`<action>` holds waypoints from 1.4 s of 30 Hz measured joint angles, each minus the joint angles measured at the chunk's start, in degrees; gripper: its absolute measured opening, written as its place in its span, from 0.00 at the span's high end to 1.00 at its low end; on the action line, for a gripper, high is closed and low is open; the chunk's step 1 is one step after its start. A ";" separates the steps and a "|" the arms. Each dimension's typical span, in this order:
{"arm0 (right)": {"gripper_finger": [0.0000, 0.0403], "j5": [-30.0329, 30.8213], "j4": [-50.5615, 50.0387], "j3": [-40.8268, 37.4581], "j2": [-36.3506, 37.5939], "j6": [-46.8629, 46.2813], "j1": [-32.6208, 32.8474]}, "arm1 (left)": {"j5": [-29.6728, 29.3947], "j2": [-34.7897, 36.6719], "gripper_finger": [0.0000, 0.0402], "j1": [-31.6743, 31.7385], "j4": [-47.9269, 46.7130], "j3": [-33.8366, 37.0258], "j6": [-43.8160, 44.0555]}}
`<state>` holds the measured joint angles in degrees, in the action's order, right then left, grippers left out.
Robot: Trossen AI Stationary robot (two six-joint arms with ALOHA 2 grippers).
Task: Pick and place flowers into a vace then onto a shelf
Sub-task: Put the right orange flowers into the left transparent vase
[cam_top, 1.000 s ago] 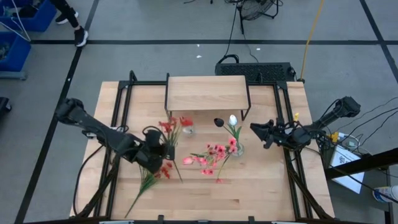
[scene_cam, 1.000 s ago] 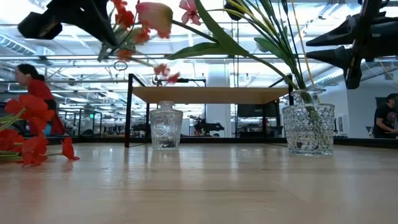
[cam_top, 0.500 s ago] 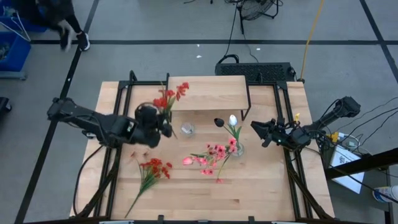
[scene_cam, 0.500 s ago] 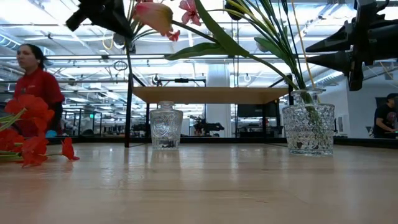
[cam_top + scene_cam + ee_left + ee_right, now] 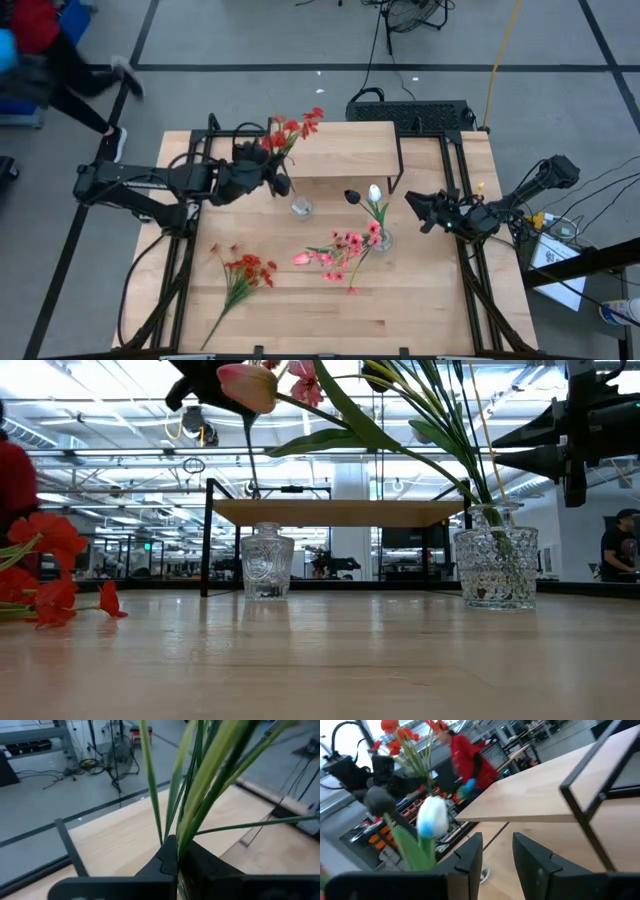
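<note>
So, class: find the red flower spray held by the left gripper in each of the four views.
High view: red spray left of centre, over the shelf's left end.
Low view: only its stem, above the small vase.
Left wrist view: green stems centre.
Right wrist view: blossoms at the upper left.
Shared landmark: the shelf.

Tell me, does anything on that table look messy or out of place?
Yes. A spray of red blossoms lies flat on the wooden tabletop near its left front, but the pink blossoms stand in the right-hand cut-glass vase.
</note>
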<state>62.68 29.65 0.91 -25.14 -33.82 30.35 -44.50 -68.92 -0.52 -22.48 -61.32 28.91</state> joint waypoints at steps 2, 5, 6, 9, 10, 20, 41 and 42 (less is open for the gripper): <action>0.75 0.65 0.00 0.00 0.02 -0.38 0.00 | 2.13 -0.34 0.98 0.78 0.09 0.00 -1.01; 0.75 1.75 -0.81 0.00 0.00 -1.64 0.00 | 6.13 -0.56 0.98 1.38 0.42 0.02 -0.22; 0.75 1.85 -1.44 0.00 0.02 -2.42 0.00 | 6.87 -1.04 0.97 1.38 1.11 0.00 -0.74; 0.75 1.85 -3.26 0.00 0.00 -4.82 0.00 | 10.55 -2.21 0.98 1.36 1.96 0.03 -3.02; 0.75 1.84 -3.81 -0.01 0.00 -5.73 0.00 | 11.36 -2.38 0.99 1.36 2.30 0.07 -3.28; 0.75 1.85 -6.45 -0.02 0.00 -10.49 0.00 | 11.57 -5.22 0.98 1.36 2.82 0.04 -4.61; 0.75 2.05 -6.44 0.00 0.00 -10.51 0.00 | 11.57 -10.18 0.95 1.51 2.79 0.01 -5.44; 0.75 2.05 -6.43 0.00 0.02 -10.49 0.00 | 11.72 -10.47 0.94 1.51 2.29 0.14 -5.29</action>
<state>64.73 23.22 0.91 -25.12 -44.31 30.35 -32.79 -79.39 0.99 -20.19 -61.18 23.62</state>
